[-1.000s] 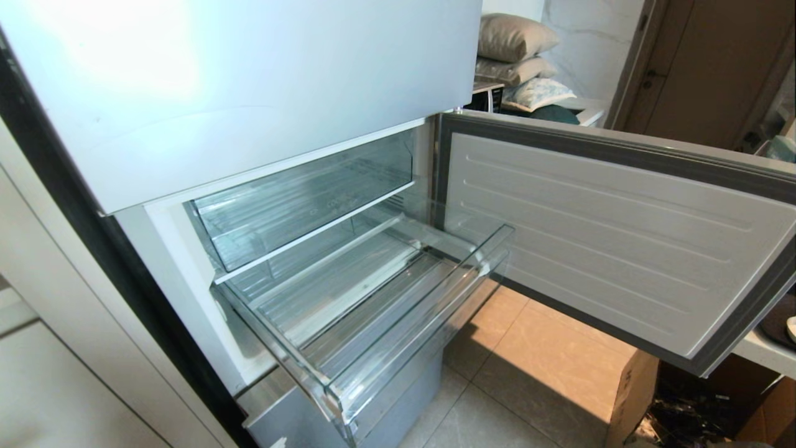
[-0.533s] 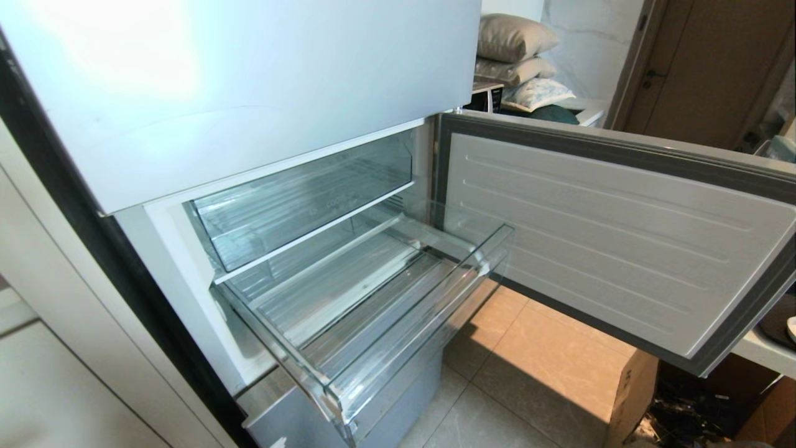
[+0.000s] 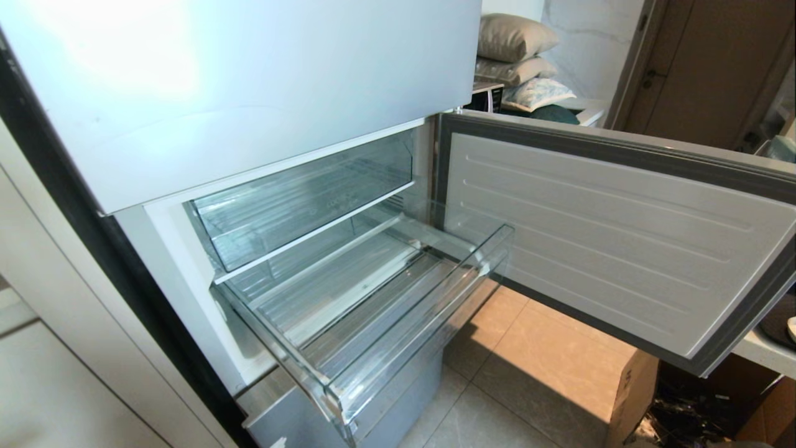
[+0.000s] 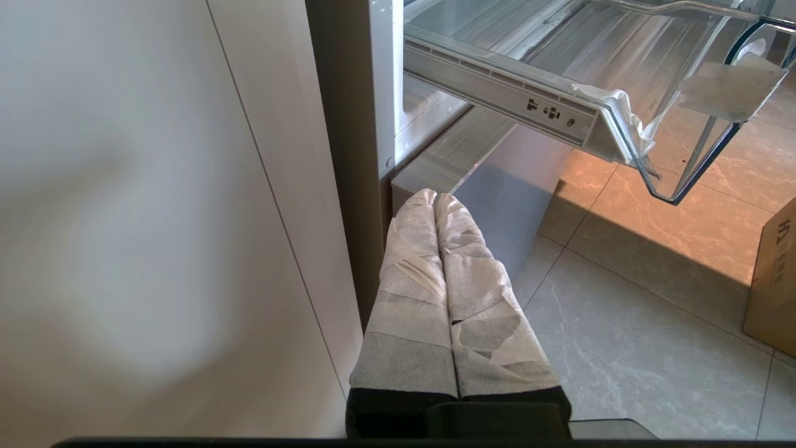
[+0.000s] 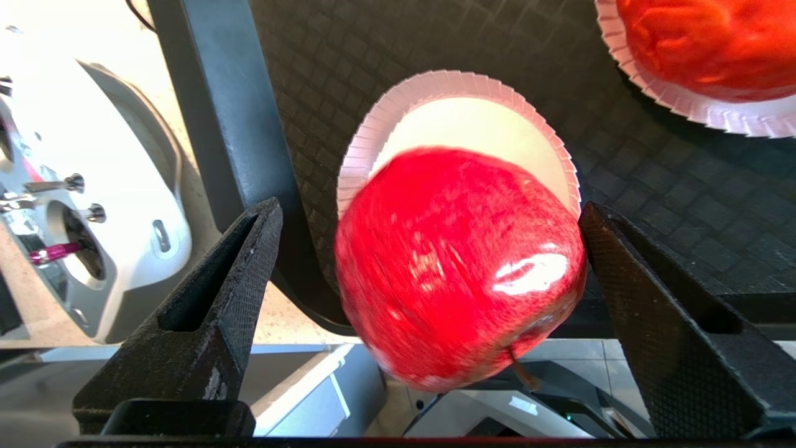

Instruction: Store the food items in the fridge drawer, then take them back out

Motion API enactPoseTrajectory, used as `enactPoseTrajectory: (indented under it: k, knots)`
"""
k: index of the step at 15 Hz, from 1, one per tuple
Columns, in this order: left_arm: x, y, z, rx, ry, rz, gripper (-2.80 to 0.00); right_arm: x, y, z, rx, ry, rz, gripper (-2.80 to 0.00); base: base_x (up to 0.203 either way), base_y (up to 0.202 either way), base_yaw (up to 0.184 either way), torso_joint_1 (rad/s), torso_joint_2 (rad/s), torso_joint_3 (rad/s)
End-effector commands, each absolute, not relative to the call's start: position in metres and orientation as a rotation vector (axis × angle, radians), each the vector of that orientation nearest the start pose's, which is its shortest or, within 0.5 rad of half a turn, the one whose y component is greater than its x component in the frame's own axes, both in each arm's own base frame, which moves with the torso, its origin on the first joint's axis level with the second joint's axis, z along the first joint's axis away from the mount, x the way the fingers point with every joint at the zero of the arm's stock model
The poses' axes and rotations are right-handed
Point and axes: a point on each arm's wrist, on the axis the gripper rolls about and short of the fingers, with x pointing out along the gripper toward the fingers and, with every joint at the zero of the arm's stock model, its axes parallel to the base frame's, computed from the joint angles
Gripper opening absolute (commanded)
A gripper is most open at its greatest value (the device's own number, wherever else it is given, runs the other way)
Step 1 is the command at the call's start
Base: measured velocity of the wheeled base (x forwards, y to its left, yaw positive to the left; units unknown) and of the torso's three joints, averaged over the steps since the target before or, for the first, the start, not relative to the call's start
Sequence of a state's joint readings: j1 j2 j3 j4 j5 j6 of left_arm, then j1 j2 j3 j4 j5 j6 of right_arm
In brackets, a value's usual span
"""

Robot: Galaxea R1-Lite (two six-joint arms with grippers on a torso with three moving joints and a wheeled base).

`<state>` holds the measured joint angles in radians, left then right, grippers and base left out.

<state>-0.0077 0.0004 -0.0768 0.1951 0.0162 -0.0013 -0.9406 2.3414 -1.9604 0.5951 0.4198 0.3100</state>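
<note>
The shiny red apple point(image 5: 460, 267) is between the fingers of my right gripper point(image 5: 430, 208), just over a white paper plate point(image 5: 460, 99). The jaws stand wide open, with a clear gap on one side of the apple; the other finger is at its skin. The orange-red fruit point(image 5: 709, 43) rests on a second paper plate nearby. The fridge drawer point(image 3: 373, 311) is pulled out with nothing in it; its side point(image 4: 622, 62) shows in the left wrist view. My left gripper point(image 4: 434, 198) is shut on nothing, parked low beside the fridge.
The fridge door point(image 3: 609, 236) stands open to the right of the drawer. A smaller clear compartment point(image 3: 298, 199) sits above the drawer. A cardboard box point(image 3: 634, 386) stands on the floor. Both plates lie on a dark textured mat point(image 5: 653, 180) next to a white device point(image 5: 93, 205).
</note>
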Motion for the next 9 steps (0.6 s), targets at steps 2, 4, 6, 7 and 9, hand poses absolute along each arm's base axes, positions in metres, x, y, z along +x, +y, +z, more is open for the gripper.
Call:
enactPoseTrajectory:
  k: [2, 4, 6, 7, 9]
  knots:
    - [-0.030, 0.001, 0.076, 0.000, 0.120, 0.006, -2.80, 0.272, -0.362, 0.146, 0.916, 0.676, -0.608, 0.00, 0.000, 0.000, 0.000, 0.000, 0.00, 0.000]
    - [-0.030, 0.001, 0.076, 0.000, 0.120, 0.009, -2.80, 0.265, -0.360, 0.156, 0.918, 0.659, -0.597, 0.00, 0.000, 0.000, 0.000, 0.000, 0.00, 0.000]
    - [-0.030, 0.001, 0.076, 0.000, 0.120, 0.008, -2.80, 0.259, -0.354, 0.163, 0.923, 0.670, -0.594, 0.00, 0.000, 0.000, 0.000, 0.000, 0.00, 0.000]
    - [-0.030, 0.001, 0.076, 0.000, 0.120, 0.008, -2.80, 0.257, -0.351, 0.166, 0.929, 0.679, -0.592, 0.00, 0.000, 0.000, 0.000, 0.000, 0.00, 0.000]
    - [-0.030, 0.001, 0.076, 0.000, 0.120, 0.009, -2.80, 0.253, -0.345, 0.170, 0.939, 0.683, -0.582, 0.00, 0.000, 0.000, 0.000, 0.000, 0.00, 0.000]
